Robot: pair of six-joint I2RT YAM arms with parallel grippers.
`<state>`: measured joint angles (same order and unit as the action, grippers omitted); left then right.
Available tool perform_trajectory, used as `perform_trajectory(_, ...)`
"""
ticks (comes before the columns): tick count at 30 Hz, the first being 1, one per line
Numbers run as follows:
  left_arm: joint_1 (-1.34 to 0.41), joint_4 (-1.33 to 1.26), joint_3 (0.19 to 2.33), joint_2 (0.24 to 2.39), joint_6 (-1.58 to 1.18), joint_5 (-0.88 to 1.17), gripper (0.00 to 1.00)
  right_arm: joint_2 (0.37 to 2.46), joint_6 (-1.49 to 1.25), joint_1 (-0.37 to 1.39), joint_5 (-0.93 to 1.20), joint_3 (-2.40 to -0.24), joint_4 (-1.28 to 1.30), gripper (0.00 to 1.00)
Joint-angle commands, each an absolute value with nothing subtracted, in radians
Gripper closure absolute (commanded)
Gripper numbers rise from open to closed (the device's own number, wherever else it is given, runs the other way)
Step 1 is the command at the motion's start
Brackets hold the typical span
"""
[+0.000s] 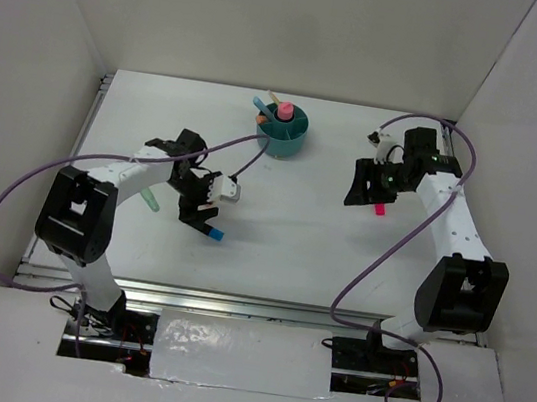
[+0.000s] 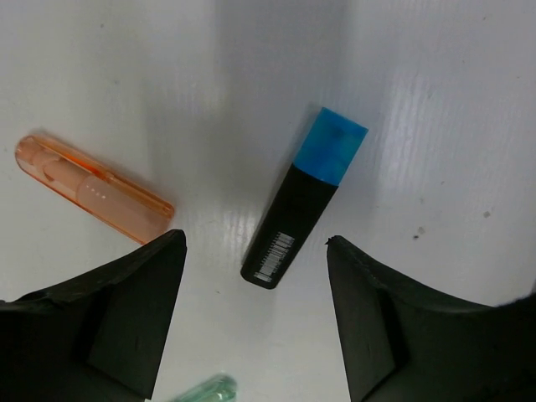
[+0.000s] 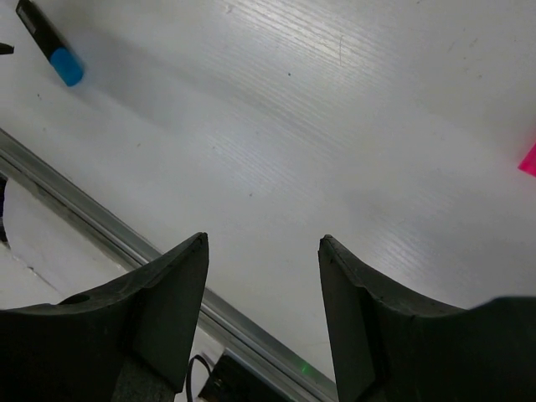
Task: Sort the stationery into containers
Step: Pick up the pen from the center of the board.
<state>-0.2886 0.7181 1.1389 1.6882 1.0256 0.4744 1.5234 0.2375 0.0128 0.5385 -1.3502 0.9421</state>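
Stationery is spread over the white counter (image 1: 284, 234), and only some of it sits in the teal organizer cup (image 1: 284, 137). The cup stands close to the far edge, about midway along it. A pink piece (image 1: 287, 112) and a blue pen (image 1: 260, 107) stick up from it.

The left gripper (image 2: 253, 245) hangs over the left half of the counter, between the far and near edges. Its jaws are spread wide and grip nothing. A black marker with a blue cap (image 2: 303, 198) lies flat on the surface, its black end in the gap between the fingertips and touching neither. An orange translucent pen (image 2: 92, 188) lies just to one side of it. A mint green piece (image 2: 206, 390) shows at the bottom edge of the left wrist view.

The right gripper (image 3: 264, 243) hovers over the right half, its jaws parted above bare surface. A pink stub (image 1: 379, 210) lies beside it, towards the right edge.
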Motion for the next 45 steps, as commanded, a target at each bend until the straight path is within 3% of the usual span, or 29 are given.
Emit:
perform_trajectory(1, -0.29, 0.772, 1.196, 1.723, 1.166, 0.502, 0.2, 1.489, 0.255, 0.008, 0.574, -1.39, 0.957, 0.38)
perform_trajectory(6, -0.295, 0.772, 1.184, 1.761, 1.221, 0.499, 0.28, 1.482, 0.249, 0.008, 0.6, -1.394, 0.962, 0.38)
perform_trajectory(20, -0.322, 0.741, 1.071, 1.763, 1.301, 0.499, 0.34, 1.496, 0.235, -0.084, 0.658, -1.437, 0.98, 0.38)
perform_trajectory(25, -0.334, 0.681, 1.034, 1.753, 1.269, 0.474, 0.46, 1.514, 0.209, -0.121, 0.708, -1.457, 0.979, 0.38)
perform_trajectory(30, -0.336, 0.631, 1.046, 1.732, 1.192, 0.489, 0.64, 1.519, 0.151, -0.159, 0.788, -1.468, 0.959, 0.39)
perform_trajectory(34, -0.35, 0.519, 1.138, 1.695, 0.921, 0.549, 0.85, 1.514, 0.068, -0.141, 0.854, -1.488, 0.908, 0.39)
perform_trajectory(37, -0.356, 0.435, 1.238, 1.694, 0.672, 0.613, 0.94, 1.532, 0.002, -0.077, 0.865, -1.525, 0.867, 0.39)
perform_trajectory(41, -0.417, 0.247, 1.276, 1.649, 0.348, 0.551, 0.98, 1.569, -0.066, 0.064, 0.838, -1.589, 0.808, 0.39)
perform_trajectory(45, -0.488, 0.141, 1.304, 1.615, 0.221, 0.398, 1.0, 1.635, -0.138, 0.143, 0.833, -1.663, 0.758, 0.38)
